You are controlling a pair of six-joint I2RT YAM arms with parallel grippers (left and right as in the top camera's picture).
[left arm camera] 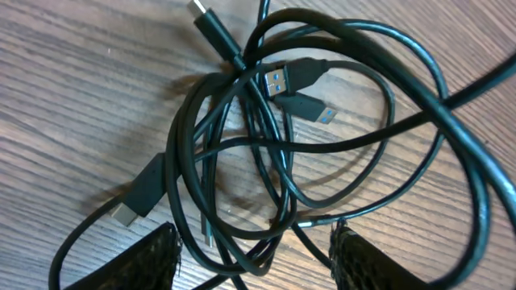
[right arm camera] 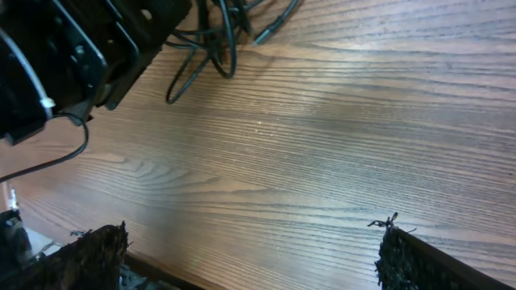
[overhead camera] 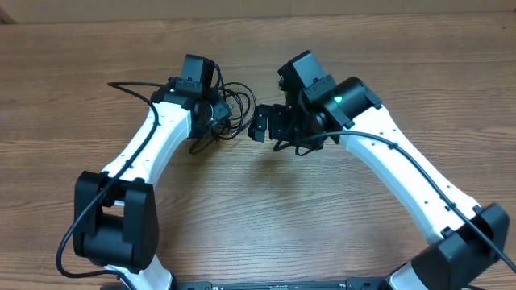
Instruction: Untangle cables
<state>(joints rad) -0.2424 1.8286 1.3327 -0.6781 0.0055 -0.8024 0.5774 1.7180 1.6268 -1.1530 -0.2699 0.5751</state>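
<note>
Wood-grain table point(overhead camera: 72, 48) fills every view, and nothing lies on it but the cables point(overhead camera: 230, 108), gathered in one dark clump near the middle of the far side. The left pincer point(left arm camera: 258, 262) hangs directly over that clump with its jaws spread wide, one mesh-padded finger on either side of the lower loops and nothing gripped between them. From the left wrist view the cables point(left arm camera: 270, 149) are plainly not sorted out: several cords loop over and under one another around a common centre, two blue-tongued USB plugs point(left arm camera: 278, 79) lie side by side inside the rings, and a flat connector point(left arm camera: 137, 197) pokes out at the lower left. The right pincer point(right arm camera: 250, 258) waits just beside the clump, also opened wide, with only bare wood beneath it and the cable ends point(right arm camera: 218, 40) showing at the top of its view. By my reading the task has barely begun: no cord has been pulled free or laid apart, so all of the separating is left.
</note>
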